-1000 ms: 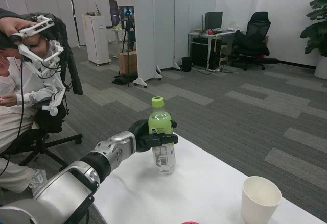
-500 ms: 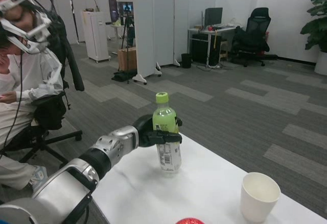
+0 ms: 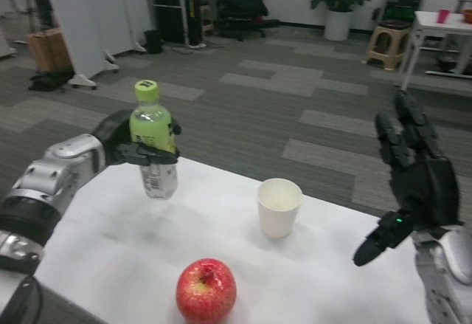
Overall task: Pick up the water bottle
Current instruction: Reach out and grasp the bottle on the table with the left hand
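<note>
The water bottle (image 3: 153, 133), clear with a green label and a lime cap, stands upright at the far left of the white table (image 3: 110, 243). My left hand (image 3: 122, 144) grips it around the middle from the left, its fingers wrapped across the label. I cannot tell whether the bottle's base touches the tabletop. My right hand (image 3: 413, 176) is raised over the table's right edge with its fingers spread and nothing in it.
A white paper cup (image 3: 279, 206) stands mid-table, right of the bottle. A red apple (image 3: 206, 289) lies near the front edge. Beyond the table are grey carpet, white partitions (image 3: 88, 14), a desk with an office chair, a plant and a stool.
The camera has swung right and dipped, bringing the apple and my right hand into view. My left hand still holds the bottle.
</note>
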{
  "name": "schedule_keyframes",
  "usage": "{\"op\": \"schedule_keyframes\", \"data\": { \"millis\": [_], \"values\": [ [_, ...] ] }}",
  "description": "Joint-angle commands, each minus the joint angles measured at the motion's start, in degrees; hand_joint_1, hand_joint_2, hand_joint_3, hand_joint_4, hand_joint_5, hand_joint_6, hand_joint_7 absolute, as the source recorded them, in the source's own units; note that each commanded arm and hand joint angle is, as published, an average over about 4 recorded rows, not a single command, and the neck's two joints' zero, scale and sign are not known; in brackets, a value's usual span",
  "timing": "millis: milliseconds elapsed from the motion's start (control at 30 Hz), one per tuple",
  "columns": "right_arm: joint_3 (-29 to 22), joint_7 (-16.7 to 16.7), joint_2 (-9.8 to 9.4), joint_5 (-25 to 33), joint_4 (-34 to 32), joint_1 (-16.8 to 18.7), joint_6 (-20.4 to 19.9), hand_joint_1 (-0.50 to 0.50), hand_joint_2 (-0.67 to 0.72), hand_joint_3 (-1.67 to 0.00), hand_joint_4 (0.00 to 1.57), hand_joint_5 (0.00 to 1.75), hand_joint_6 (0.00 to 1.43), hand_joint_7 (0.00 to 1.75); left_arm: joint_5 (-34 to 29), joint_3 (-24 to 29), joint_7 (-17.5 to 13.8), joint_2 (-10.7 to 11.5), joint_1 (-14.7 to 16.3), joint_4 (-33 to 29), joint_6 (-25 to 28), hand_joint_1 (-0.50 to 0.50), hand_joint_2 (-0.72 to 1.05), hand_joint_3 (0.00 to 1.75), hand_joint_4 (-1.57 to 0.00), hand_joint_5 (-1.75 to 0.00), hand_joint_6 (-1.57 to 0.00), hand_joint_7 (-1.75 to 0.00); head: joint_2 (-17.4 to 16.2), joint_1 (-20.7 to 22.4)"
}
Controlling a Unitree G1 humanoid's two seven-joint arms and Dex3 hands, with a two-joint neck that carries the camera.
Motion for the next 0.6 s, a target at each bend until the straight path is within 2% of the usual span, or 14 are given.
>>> {"op": "schedule_keyframes", "data": {
  "millis": [33,167,433,600],
  "values": [
    [0.5,0.0,-0.71,0.4,-0.3,0.1,0.2,-0.46,0.66,0.0,0.0,0.0,0.0,0.0,0.7,-0.9,-1.3,1.1,-0.3,-2.9,0.1,-0.01,0.69,0.0,-1.57,-1.75,-1.39,-1.47,0.4,-1.3],
    [1.4,0.1,-1.06,0.4,-0.7,0.1,0.2,-0.46,0.66,0.0,0.0,0.0,0.0,0.0,2.3,-1.5,-2.5,0.5,0.2,-5.9,0.1,-0.01,0.69,0.02,-1.57,-1.75,-1.39,-1.47,1.3,-2.0],
    [3.5,0.1,-1.46,0.7,-1.2,-0.1,0.2,-0.46,0.66,0.0,0.0,0.0,0.0,0.0,2.5,-1.0,-2.9,-1.2,1.7,-10.9,0.1,-0.01,0.69,0.07,-1.57,-1.75,-1.39,-1.47,2.7,-1.7],
    [4.2,0.2,-1.46,0.8,-1.4,-0.1,0.2,-0.46,0.66,0.0,0.0,0.0,0.0,0.0,2.0,0.2,-2.9,-2.4,3.9,-14.8,0.3,0.0,0.69,0.0,-1.57,-1.75,-1.39,-1.47,2.7,-0.7]
  ]
}}
